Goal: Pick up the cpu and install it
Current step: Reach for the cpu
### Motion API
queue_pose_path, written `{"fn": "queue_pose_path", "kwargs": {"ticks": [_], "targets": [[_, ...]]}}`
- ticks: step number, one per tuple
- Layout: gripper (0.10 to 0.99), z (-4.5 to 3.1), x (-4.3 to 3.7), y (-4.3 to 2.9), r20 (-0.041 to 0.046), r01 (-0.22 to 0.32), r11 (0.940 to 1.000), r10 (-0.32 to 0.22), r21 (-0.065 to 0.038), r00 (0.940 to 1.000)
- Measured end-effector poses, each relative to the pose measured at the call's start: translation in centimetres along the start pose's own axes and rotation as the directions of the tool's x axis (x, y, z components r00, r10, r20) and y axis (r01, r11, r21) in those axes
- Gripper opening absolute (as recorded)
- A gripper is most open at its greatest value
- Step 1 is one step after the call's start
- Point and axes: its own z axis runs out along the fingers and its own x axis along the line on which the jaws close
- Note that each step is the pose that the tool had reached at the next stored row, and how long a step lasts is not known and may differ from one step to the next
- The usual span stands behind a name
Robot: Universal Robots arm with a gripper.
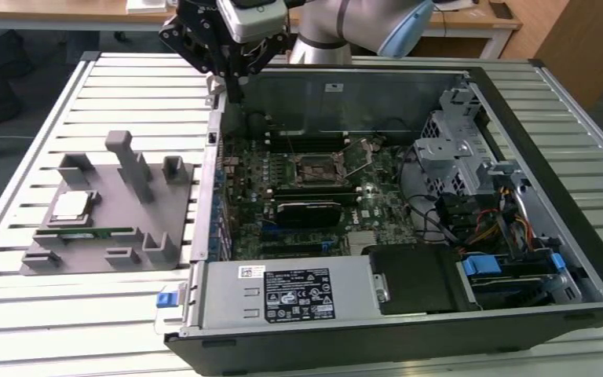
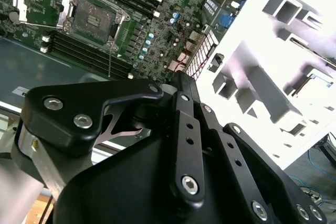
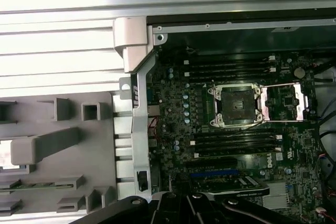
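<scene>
The cpu (image 1: pixel 74 206), a small silvery square chip, lies flat on the grey fixture plate (image 1: pixel 92 255) at the exterior view's left. My black gripper (image 1: pixel 232 78) hangs above the far left corner of the open computer case (image 1: pixel 407 314), well away from the cpu. It looks shut with nothing in it; in the second wrist view its links meet at one tip (image 2: pixel 170 83). The motherboard's cpu socket (image 1: pixel 317 166) stands open with its metal frame lifted, and it appears in both wrist views (image 2: pixel 92 19) (image 3: pixel 234 106).
A thin green memory stick (image 1: pixel 97 232) lies on the fixture just in front of the cpu. Grey posts (image 1: pixel 132 161) rise from the fixture. The case's metal wall (image 1: pixel 210 181) separates fixture and motherboard. A power supply (image 1: pixel 291 292) and cables (image 1: pixel 490 228) fill the case's near and right side.
</scene>
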Motion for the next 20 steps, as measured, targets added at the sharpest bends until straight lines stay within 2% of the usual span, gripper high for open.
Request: {"fn": "queue_pose_path", "kwargs": {"ticks": [20], "targets": [[0.106,0.09,1.05,-0.09,0.0,0.0,1.0,0.0,0.0,1.0]]}}
